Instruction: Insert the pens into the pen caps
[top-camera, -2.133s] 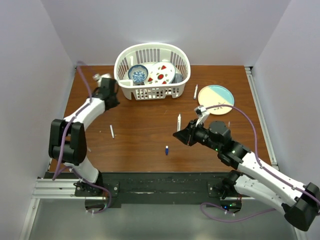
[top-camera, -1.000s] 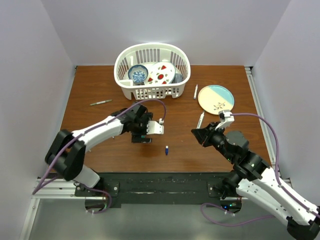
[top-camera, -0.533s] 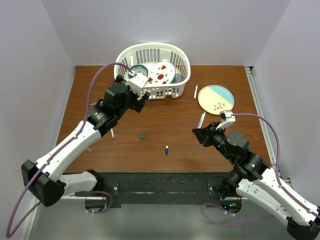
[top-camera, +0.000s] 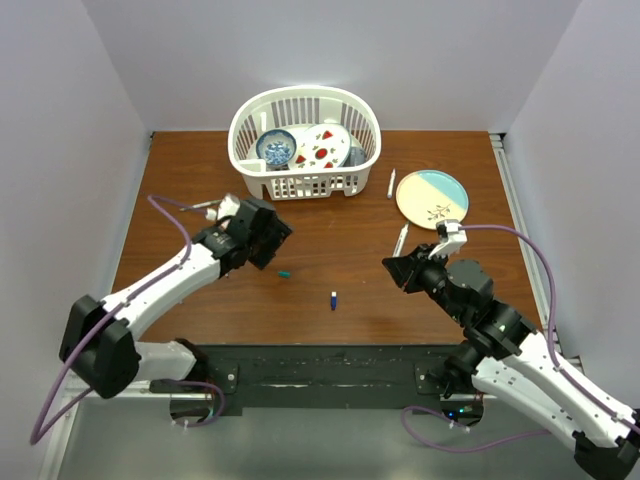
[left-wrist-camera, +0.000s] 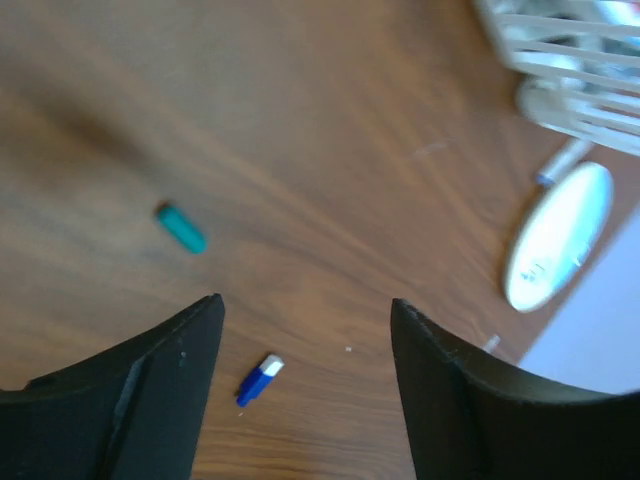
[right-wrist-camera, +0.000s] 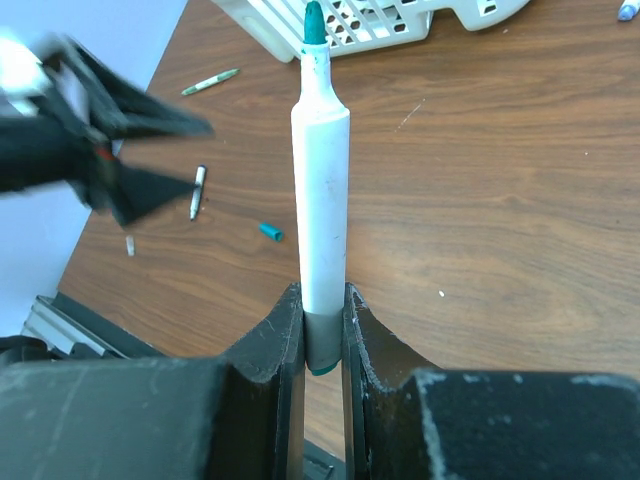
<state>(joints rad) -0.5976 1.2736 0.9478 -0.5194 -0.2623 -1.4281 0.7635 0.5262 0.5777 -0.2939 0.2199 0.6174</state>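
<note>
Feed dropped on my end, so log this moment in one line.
left gripper: open, empty | right gripper: shut on green-tipped pen, uncapped | green cap: loose on table | blue cap: loose on table

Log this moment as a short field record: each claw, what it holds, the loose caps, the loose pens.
left claw: open, empty, above the table
right claw: shut on white pen, green tip bare and pointing away from the claw
green cap: loose on the table, close to the left claw
blue cap: loose on the table, between the arms
pen by the plate: lying between basket and plate
slim pen: lying on the table's left side
dark-tipped pen: lying left of the green cap
</note>
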